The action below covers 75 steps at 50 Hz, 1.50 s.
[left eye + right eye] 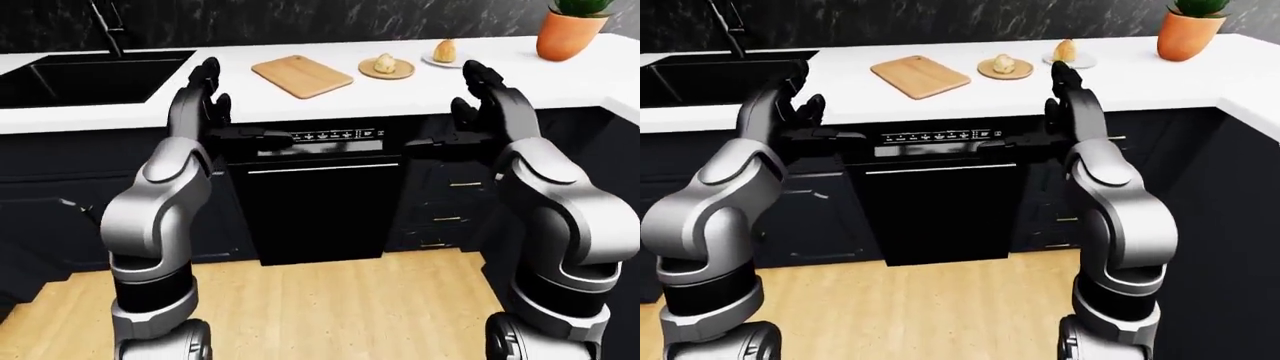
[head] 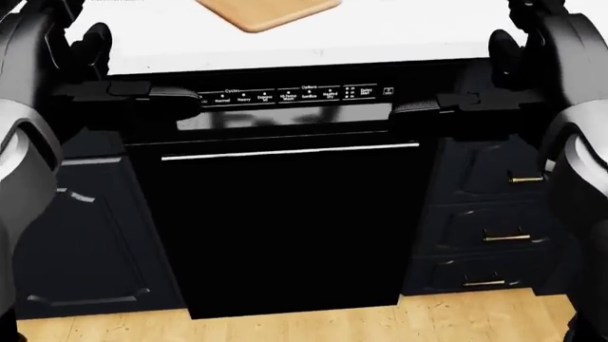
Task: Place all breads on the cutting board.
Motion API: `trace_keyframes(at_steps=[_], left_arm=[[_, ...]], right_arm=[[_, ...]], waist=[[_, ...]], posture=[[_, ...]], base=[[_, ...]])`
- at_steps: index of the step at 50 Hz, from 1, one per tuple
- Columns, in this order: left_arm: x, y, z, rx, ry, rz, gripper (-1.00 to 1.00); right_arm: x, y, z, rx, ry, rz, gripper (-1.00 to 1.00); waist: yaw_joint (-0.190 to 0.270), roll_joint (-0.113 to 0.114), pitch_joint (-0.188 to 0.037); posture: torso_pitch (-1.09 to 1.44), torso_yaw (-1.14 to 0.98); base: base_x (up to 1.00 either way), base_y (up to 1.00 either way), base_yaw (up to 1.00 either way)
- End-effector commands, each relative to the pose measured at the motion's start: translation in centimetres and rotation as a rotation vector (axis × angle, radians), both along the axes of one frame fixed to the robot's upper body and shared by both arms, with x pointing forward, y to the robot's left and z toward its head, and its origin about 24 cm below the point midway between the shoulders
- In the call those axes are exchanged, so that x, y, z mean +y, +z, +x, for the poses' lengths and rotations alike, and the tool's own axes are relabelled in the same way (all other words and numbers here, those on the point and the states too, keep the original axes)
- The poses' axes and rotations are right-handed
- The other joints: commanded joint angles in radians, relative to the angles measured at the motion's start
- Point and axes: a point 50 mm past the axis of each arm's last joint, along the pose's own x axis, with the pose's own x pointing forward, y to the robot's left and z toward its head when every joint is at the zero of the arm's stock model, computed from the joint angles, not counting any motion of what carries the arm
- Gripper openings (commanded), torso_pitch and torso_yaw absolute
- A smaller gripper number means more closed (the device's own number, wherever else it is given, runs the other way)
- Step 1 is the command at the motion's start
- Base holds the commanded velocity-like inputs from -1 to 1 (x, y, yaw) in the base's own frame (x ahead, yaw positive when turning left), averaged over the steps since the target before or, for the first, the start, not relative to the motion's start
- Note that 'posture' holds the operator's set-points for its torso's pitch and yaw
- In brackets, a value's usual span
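Note:
A wooden cutting board (image 1: 301, 75) lies bare on the white counter (image 1: 120, 109). To its right a round bread (image 1: 384, 64) sits on a wooden plate (image 1: 386, 70), and a second bread (image 1: 445, 51) rests on a white plate (image 1: 440, 61) further right. My left hand (image 1: 208, 88) and right hand (image 1: 479, 88) are both raised in front of the counter edge, fingers open and holding nothing, short of the breads. The head view catches only a corner of the cutting board (image 2: 267, 13).
A black dishwasher (image 1: 316, 196) stands under the counter between dark cabinets (image 1: 445, 202). A black sink (image 1: 85, 76) with a faucet (image 1: 106, 26) is at left. An orange plant pot (image 1: 570, 31) stands at the counter's right end, where the counter turns toward me.

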Motion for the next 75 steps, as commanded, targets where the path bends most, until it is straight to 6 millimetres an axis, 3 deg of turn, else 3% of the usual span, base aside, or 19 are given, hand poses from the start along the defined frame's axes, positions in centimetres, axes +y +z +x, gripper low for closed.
trace_keyframes(at_steps=[1, 10, 13, 15, 16, 18, 25, 28, 29, 31, 35, 40, 49, 53, 54, 56, 62, 67, 75], left_arm=[[0.24, 1.61, -0.35, -0.077, 0.011, 0.0, 1.0], [0.44, 1.5, -0.46, -0.076, 0.014, -0.002, 1.0], [0.47, 1.39, -0.41, -0.075, 0.016, -0.004, 1.0], [0.47, 1.32, -0.41, -0.074, 0.015, -0.004, 1.0], [0.43, 1.5, -0.41, -0.076, 0.014, -0.004, 1.0], [0.37, 1.59, -0.43, -0.076, 0.013, -0.003, 1.0], [0.31, 1.72, -0.41, -0.077, 0.013, -0.002, 1.0], [0.36, 1.71, -0.41, -0.078, 0.013, -0.001, 1.0], [0.38, 1.72, -0.43, -0.079, 0.015, 0.004, 1.0], [0.44, 1.62, -0.42, -0.077, 0.015, 0.0, 1.0], [0.47, 1.74, -0.39, -0.077, 0.013, 0.0, 1.0], [0.46, 1.96, -0.39, -0.079, 0.013, 0.0, 1.0], [0.35, 1.78, -0.32, -0.076, 0.009, -0.004, 1.0], [0.42, 1.81, -0.37, -0.076, 0.01, -0.002, 1.0], [0.39, 1.78, -0.32, -0.076, 0.009, -0.002, 1.0], [0.33, 1.89, -0.41, -0.076, 0.009, -0.002, 1.0], [0.38, 1.78, -0.37, -0.075, 0.009, -0.003, 1.0], [0.29, 1.85, -0.4, -0.076, 0.007, -0.002, 1.0], [0.19, 2.13, -0.44, -0.078, 0.006, 0.001, 1.0]], right_arm=[[0.27, 1.52, -0.34, -0.079, 0.011, -0.006, 1.0], [0.35, 1.33, -0.27, -0.074, 0.014, -0.005, 1.0], [0.37, 1.35, -0.29, -0.071, 0.014, -0.008, 1.0], [0.3, 1.27, -0.29, -0.07, 0.014, -0.008, 1.0], [0.16, 1.53, -0.37, -0.072, 0.01, -0.009, 1.0], [0.18, 1.59, -0.61, -0.072, 0.011, -0.012, 1.0], [0.0, 1.49, -0.61, -0.07, 0.007, -0.011, 1.0], [0.05, 1.57, -0.6, -0.07, 0.009, -0.012, 1.0], [0.15, 1.63, -0.64, -0.069, 0.012, -0.015, 1.0], [0.16, 1.55, -0.63, -0.066, 0.012, -0.017, 1.0], [0.18, 1.62, -0.56, -0.066, 0.012, -0.022, 1.0], [0.12, 2.09, -0.62, -0.071, 0.012, -0.02, 1.0], [0.38, 1.49, -0.53, -0.065, 0.019, -0.015, 1.0], [0.19, 1.79, -0.63, -0.07, 0.015, -0.016, 1.0], [0.18, 1.78, -0.65, -0.07, 0.016, -0.016, 1.0], [0.13, 1.6, -0.66, -0.067, 0.014, -0.017, 1.0], [0.16, 1.65, -0.74, -0.066, 0.014, -0.016, 1.0], [0.05, 1.66, -0.86, -0.066, 0.014, -0.017, 1.0], [-0.04, 1.72, -0.95, -0.067, 0.008, -0.014, 1.0]], waist=[[0.0, 0.017, -0.029], [0.013, -0.025, -0.024], [0.021, -0.072, -0.025], [0.022, -0.143, -0.043], [0.013, -0.097, -0.032], [0.015, -0.111, -0.028], [0.007, -0.043, -0.014], [-0.003, 0.034, -0.033], [0.007, 0.0, -0.029], [0.006, 0.015, -0.029], [0.013, -0.016, -0.032], [0.023, -0.128, -0.035], [0.007, -0.057, -0.015], [-0.005, 0.041, -0.034], [0.006, 0.0, -0.03], [0.005, 0.016, -0.028], [0.015, -0.033, -0.024], [0.03, -0.122, -0.047], [0.012, -0.065, -0.016]], posture=[[0.0, 0.0], [0.0, 0.0], [0.0, 0.0], [0.0, 0.0], [0.0, 0.0], [0.0, 0.0], [0.0, 0.0], [0.0, 0.0], [0.0, 0.0], [0.0, 0.0], [0.0, 0.0], [0.0, 0.0], [0.0, 0.0], [0.0, 0.0], [0.0, 0.0], [0.0, 0.0], [0.0, 0.0], [0.0, 0.0], [0.0, 0.0]], base=[[0.17, -0.09, 0.0], [0.17, -0.08, 0.0], [0.17, -0.08, 0.0], [0.17, -0.09, 0.0], [0.17, -0.09, 0.0], [0.17, -0.09, 0.0], [0.17, -0.08, 0.0], [0.17, -0.09, 0.0], [0.17, -0.09, 0.0], [0.17, -0.08, 0.0], [0.17, -0.05, 0.0], [0.17, -0.01, 0.0], [0.17, -0.02, 0.0], [0.17, -0.04, 0.0], [0.16, -0.05, 0.0], [0.17, -0.04, 0.0], [0.17, -0.05, 0.0], [0.17, -0.07, 0.0], [0.17, -0.07, 0.0]])
